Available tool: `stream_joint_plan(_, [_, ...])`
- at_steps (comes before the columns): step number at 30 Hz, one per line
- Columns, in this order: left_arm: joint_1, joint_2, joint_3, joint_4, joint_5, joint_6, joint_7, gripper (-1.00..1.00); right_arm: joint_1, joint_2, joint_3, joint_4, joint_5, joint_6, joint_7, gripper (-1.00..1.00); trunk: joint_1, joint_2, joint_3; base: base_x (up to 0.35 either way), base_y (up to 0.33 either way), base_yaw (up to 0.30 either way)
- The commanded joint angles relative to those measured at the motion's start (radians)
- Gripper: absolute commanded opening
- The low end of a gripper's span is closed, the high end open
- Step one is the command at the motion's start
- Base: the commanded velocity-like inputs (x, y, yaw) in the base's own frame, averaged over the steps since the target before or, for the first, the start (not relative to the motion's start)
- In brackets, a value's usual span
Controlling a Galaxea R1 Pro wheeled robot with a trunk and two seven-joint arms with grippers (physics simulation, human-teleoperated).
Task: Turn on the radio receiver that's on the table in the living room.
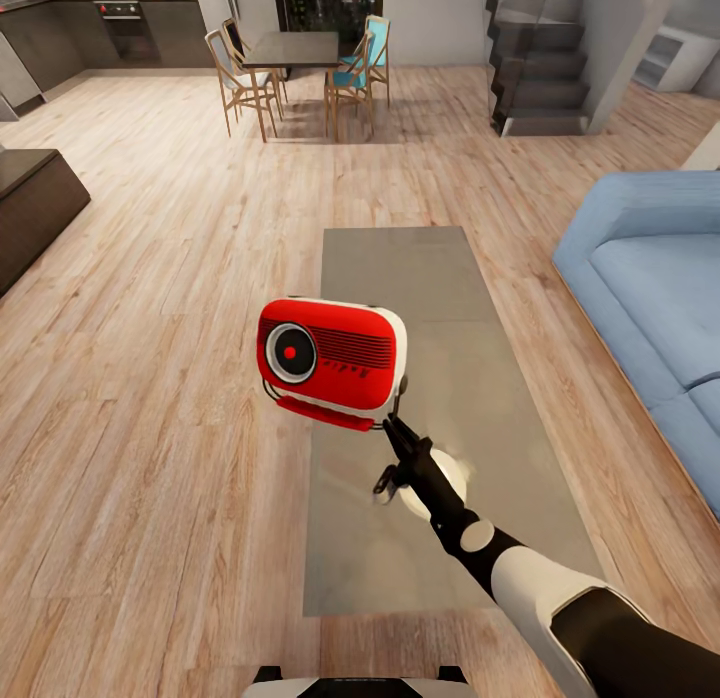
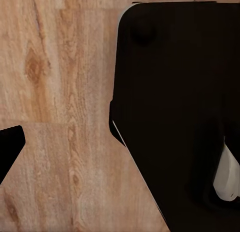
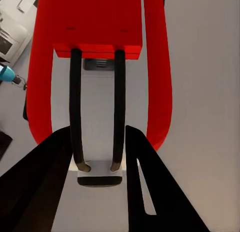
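Radio receiver (image 1: 332, 361) dial in head view alone.

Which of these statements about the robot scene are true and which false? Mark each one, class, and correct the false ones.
1. The radio receiver is red with a round dial on its front. True.
2. The right tool is at the radio's lower corner. True; in the right wrist view its fingers flank the thin black handle.
3. The table has a dark wooden top. False: its top is glossy grey.
4. A blue sofa stands to the right of the table. True.
5. The radio lies flat on the sofa. False: it is over the near left part of the table, front facing the head camera.
6. The dining table has no chairs around it. False: wooden chairs stand around it.
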Motion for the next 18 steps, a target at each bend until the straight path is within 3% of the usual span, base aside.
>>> stream_joint_plan(1, [0.0,0.001,0.0,-0.001,-0.001,0.0,0.002,1.0,0.001,0.0,-0.005,-0.001,0.002,-0.001,-0.001,-1.0,0.0,0.0,0.0,0.0,0.0,0.0])
stream_joint_plan(9, [0.0,0.009,0.0,-0.07,-0.011,0.007,0.007,1.0,0.004,0.0,-0.005,-0.001,0.002,-0.007,-0.001,-1.0,0.0,0.0,0.0,0.0,0.0,0.0])
stream_joint_plan(10, [0.0,0.01,0.0,-0.09,-0.011,0.009,0.007,-1.0,0.004,0.0,-0.005,-0.001,0.001,-0.008,-0.001,-1.0,0.0,0.0,0.0,0.0,0.0,0.0])
stream_joint_plan(18, [0.0,0.011,0.008,-0.29,-0.007,0.031,0.026,-1.0,0.006,0.0,-0.005,0.0,0.001,-0.009,-0.001,-1.0,0.0,0.0,0.0,0.0,0.0,0.0])
